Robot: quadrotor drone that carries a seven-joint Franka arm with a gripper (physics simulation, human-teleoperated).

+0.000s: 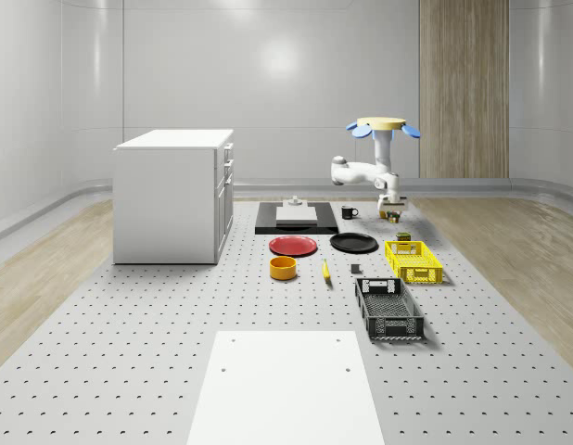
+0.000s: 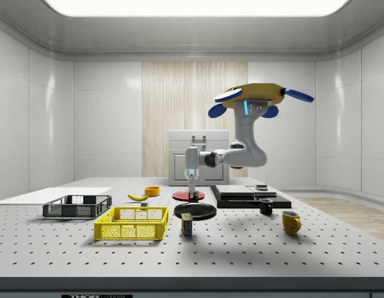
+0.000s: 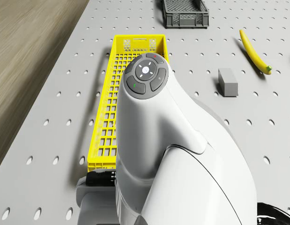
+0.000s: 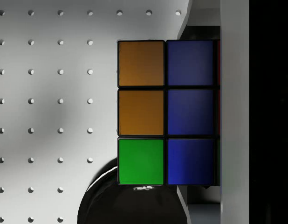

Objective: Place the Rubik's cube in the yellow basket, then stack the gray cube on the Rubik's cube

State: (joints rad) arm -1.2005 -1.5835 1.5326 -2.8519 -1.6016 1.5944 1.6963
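The Rubik's cube (image 4: pixel 165 112) sits close in the wrist view, showing orange, blue and green tiles. My gripper (image 1: pixel 390 212) is shut on it and holds it in the air, well above the table. The drone (image 1: pixel 382 125) hovers well beyond the far end of the yellow basket (image 1: pixel 421 276), with the arm hanging below it. In the side view the gripper (image 2: pixel 192 195) hangs just past the side view's right end of the basket (image 2: pixel 131 231). The gray cube (image 1: pixel 356 270) lies on the table beside the basket, also in the drone view as the gray cube (image 3: pixel 228 82).
A small dark box with a yellow top (image 1: pixel 403 237) stands at the basket's far end. The black plate (image 1: pixel 353 243), red plate (image 1: pixel 293 245), orange bowl (image 1: pixel 283 268), banana (image 1: pixel 325 270) and black crate (image 1: pixel 388 309) lie nearby. A white cabinet (image 1: pixel 173 195) stands at the whole-scene view's left.
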